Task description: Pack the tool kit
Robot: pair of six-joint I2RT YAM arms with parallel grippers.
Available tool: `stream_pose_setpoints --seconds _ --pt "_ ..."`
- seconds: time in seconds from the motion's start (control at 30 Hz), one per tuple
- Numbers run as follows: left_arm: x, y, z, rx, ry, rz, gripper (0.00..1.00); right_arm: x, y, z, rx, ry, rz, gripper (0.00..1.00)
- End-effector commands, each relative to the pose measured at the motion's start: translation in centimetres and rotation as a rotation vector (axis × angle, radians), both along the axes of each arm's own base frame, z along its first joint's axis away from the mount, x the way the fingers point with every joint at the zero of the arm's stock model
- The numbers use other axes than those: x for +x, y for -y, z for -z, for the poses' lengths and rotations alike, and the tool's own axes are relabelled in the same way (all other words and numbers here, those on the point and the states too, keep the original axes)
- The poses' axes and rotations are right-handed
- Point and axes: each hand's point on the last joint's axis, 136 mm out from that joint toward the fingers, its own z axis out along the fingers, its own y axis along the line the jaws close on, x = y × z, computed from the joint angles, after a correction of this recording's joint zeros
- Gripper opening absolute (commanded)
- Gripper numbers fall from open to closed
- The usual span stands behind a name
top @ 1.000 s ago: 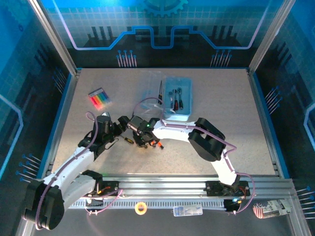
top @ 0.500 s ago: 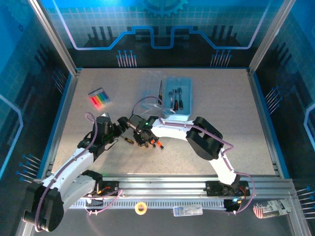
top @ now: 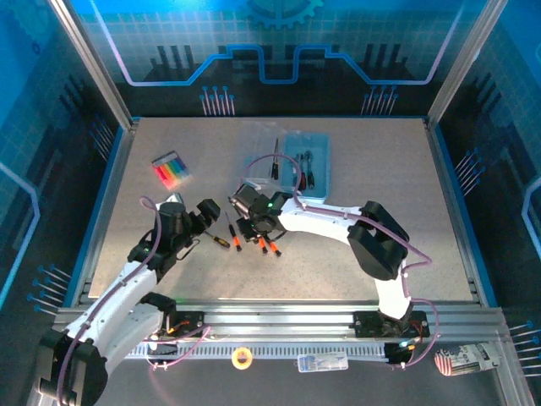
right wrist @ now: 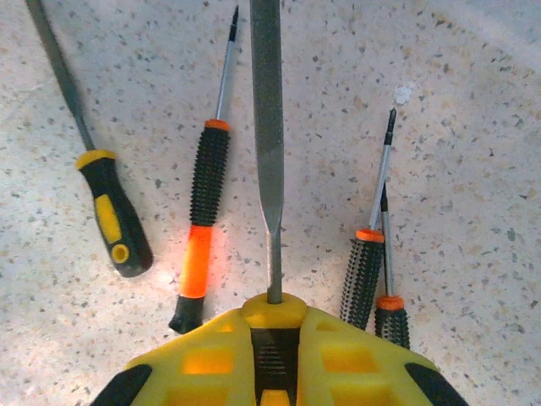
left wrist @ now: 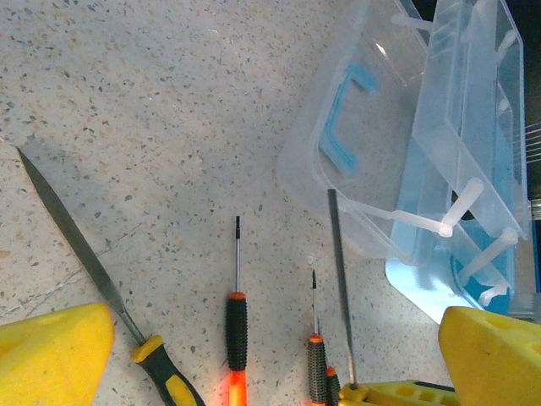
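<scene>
Centrally in the right wrist view, the flat file point(right wrist: 267, 127) has its handle clamped in the closed right gripper point(right wrist: 272, 338), with the blade pointing to the top of the frame. On the tabletop point(right wrist: 473, 127) to its left lie an orange screwdriver point(right wrist: 203, 220) and a yellow-handled file point(right wrist: 110, 220). To its right lies a pair of small screwdrivers point(right wrist: 365, 271). The clear box point(top: 306, 169) sits at upper centre of the overhead view with tools inside. The left gripper point(top: 205, 211) hangs wide open just left of the row.

A robotics lab cell is indicated by aluminium framing point(top: 279, 317), blue printed panels point(top: 169, 34) and a speckled table point(top: 380, 169).
</scene>
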Motion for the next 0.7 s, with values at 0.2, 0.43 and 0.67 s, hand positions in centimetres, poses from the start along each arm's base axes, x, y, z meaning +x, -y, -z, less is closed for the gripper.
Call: stream_pose_setpoints --seconds 0.2,0.43,0.67 --pt "0.2 0.1 -1.1 0.036 0.031 0.029 0.99 1.8 2.2 -7.3 0.126 0.077 0.061 0.15" --pt "1.6 2.1 -3.2 -0.027 0.093 0.101 0.99 6.4 6.6 -13.3 0.199 0.174 0.163 0.15" --pt "2.6 6.4 -4.8 -0.015 0.133 0.238 0.98 12.9 12.5 -13.4 0.262 0.162 0.345 0.15"
